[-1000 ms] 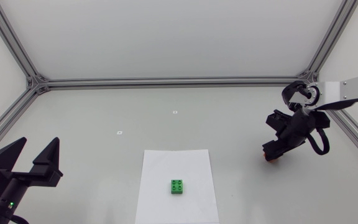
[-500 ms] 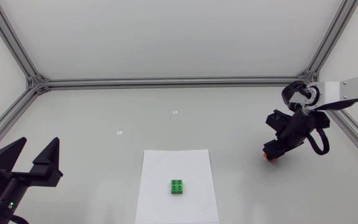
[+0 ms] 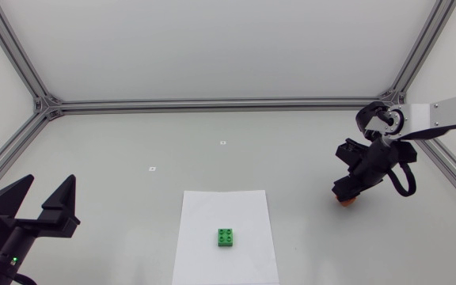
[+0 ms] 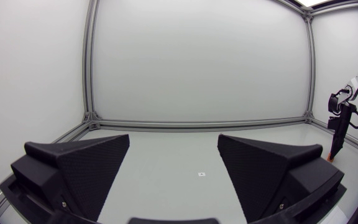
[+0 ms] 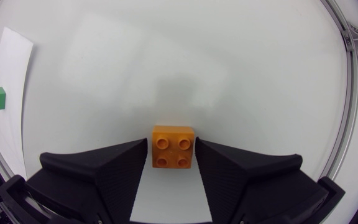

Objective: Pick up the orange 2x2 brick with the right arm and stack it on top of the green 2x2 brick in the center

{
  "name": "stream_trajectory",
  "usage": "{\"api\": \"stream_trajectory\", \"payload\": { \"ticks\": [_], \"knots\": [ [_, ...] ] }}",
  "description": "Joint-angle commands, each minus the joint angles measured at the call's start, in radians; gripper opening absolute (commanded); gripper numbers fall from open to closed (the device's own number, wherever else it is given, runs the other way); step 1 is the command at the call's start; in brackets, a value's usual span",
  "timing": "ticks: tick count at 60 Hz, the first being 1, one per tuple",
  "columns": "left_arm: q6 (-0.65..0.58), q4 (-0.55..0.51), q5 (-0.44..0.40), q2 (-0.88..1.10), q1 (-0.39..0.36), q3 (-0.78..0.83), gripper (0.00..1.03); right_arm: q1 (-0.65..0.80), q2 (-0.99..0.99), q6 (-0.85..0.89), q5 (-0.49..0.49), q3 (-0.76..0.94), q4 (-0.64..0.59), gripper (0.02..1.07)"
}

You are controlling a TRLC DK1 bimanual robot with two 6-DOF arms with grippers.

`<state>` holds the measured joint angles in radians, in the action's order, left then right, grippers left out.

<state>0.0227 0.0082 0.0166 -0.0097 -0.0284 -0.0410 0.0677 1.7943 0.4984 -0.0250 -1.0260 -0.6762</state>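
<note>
Near the right edge of the tabletop: the orange brick [image 5: 174, 147] sits about midway between the far and near edges, studs up. Only a sliver of orange shows under the black fingertips from the head view.
Right gripper [image 5: 171, 142]: points down at the tabletop [image 3: 133, 142] and is clenched on the orange brick. One wedge-shaped finger is against each of two opposite sides, and the four studs show between them.
Brick and surface: it cannot be told whether the orange brick rests on the tabletop or is just clear of it.
Right arm: comes in over the right edge, its pale link angled toward the far right corner, with the black wrist bent down to the brick.
Green brick [image 3: 226, 237]: sits studs up on a white sheet [image 3: 212, 210], well apart from the orange brick and toward the middle of the near edge.
White sheet: lies flat and runs to the near edge at its middle, with the green brick on its nearer half.
Left gripper [image 3: 47, 182]: sits at the near left corner with its fingers released, spread wide and holding nothing.
Small marks: two tiny pale squares [image 3: 222, 142] [image 3: 153, 168] lie on the bare tabletop beyond the sheet, toward the far edge.
</note>
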Motion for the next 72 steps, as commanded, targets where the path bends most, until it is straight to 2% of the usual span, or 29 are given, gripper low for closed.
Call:
{"api": "stream_trajectory", "payload": {
  "ticks": [1,20,24,32,34,40,42,47,59,72],
  "knots": [
    [-0.006,-0.011,-0.003,-0.004,-0.001,0.041,0.99,-0.006,0.027,-0.009,-0.001,0.018,0.003,0.54],
    [-0.006,-0.011,-0.003,-0.004,-0.001,0.041,0.99,-0.006,0.025,-0.011,0.007,0.021,-0.003,0.52],
    [-0.006,-0.011,-0.003,-0.004,-0.001,0.041,0.99,-0.006,0.028,-0.011,0.005,0.020,-0.005,0.46],
    [-0.006,-0.011,-0.003,-0.004,-0.001,0.041,0.99,-0.009,0.030,-0.012,0.013,0.026,-0.005,0.44],
    [-0.006,-0.011,-0.003,-0.004,-0.001,0.041,0.99,-0.009,0.027,-0.014,0.010,0.027,-0.003,0.40],
    [-0.006,-0.011,-0.003,-0.003,-0.001,0.041,0.99,-0.009,0.023,-0.015,0.017,0.030,0.000,0.38],
    [-0.006,-0.011,-0.003,-0.003,-0.001,0.041,0.99,-0.008,0.023,-0.018,0.019,0.027,0.001,0.33],
    [-0.006,-0.011,-0.003,-0.004,-0.001,0.041,0.99,-0.005,0.010,-0.018,0.022,0.027,-0.005,0.33],
    [-0.006,-0.011,-0.003,-0.004,-0.001,0.041,0.99,-0.043,-0.127,0.015,0.025,0.006,-0.102,0.33],
    [-0.006,-0.011,-0.003,-0.004,-0.001,0.041,0.99,-0.167,-0.257,0.042,0.042,-0.031,-0.218,0.31]
  ]
}}
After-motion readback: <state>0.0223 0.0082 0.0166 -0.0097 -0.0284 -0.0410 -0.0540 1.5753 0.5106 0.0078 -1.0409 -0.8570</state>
